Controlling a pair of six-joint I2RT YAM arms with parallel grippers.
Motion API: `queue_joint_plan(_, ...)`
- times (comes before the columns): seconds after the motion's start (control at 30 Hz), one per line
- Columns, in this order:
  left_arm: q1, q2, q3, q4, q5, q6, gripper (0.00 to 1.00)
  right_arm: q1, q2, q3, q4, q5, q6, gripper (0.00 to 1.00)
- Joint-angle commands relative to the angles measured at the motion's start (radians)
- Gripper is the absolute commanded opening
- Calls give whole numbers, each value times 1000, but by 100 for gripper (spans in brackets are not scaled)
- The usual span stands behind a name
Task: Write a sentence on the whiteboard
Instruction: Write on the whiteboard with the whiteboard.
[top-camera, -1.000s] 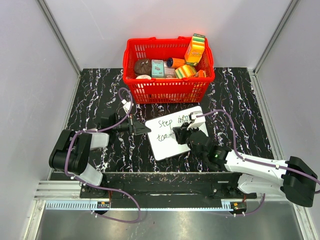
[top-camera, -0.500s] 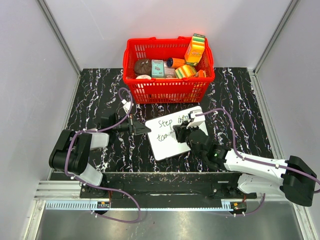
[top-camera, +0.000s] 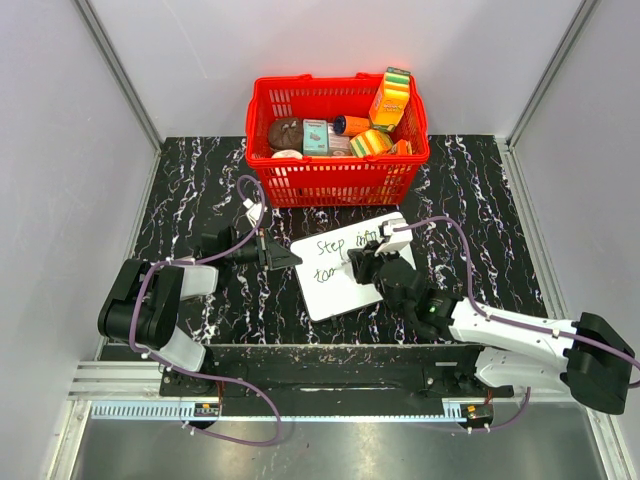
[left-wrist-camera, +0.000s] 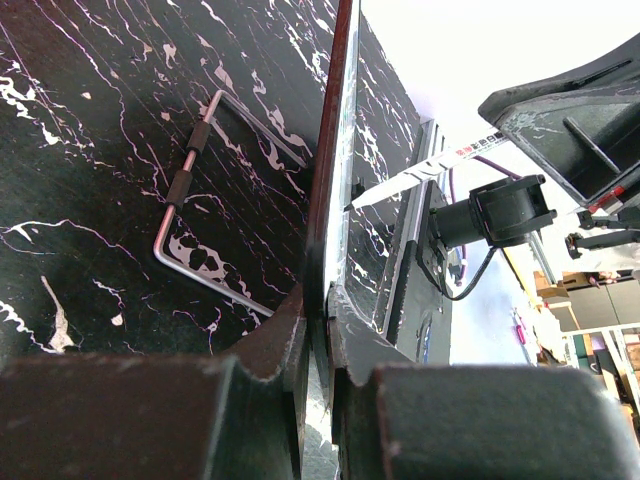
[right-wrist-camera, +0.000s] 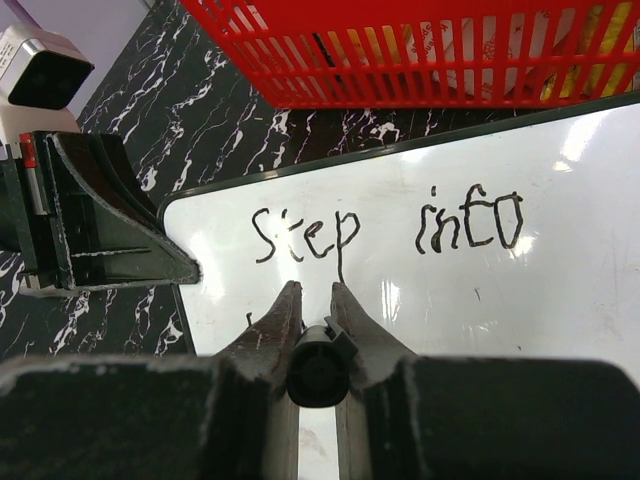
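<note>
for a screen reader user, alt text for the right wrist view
The right gripper holds a black marker at the whiteboard, below the words "Step into". The left gripper clamps the board's left edge; a red basket stands behind.

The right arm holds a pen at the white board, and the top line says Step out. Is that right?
Not quite. The top line reads Step into, not Step out; the right wrist view shows it. The right gripper does hold a pen at the whiteboard.

Blk marble table (top-camera: 200, 170), white walls (top-camera: 330, 40)
</note>
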Motion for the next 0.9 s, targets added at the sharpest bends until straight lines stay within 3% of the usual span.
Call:
queue_joint_plan(0.0, -18, 18, 15, 1, -17, 84, 0, -14, -26, -6, -11, 59, 1, 0)
queue_joint_plan(0.87, -18, 18, 15, 1, -20, 84, 0, -14, -84, -48, -51, 13, 41, 0)
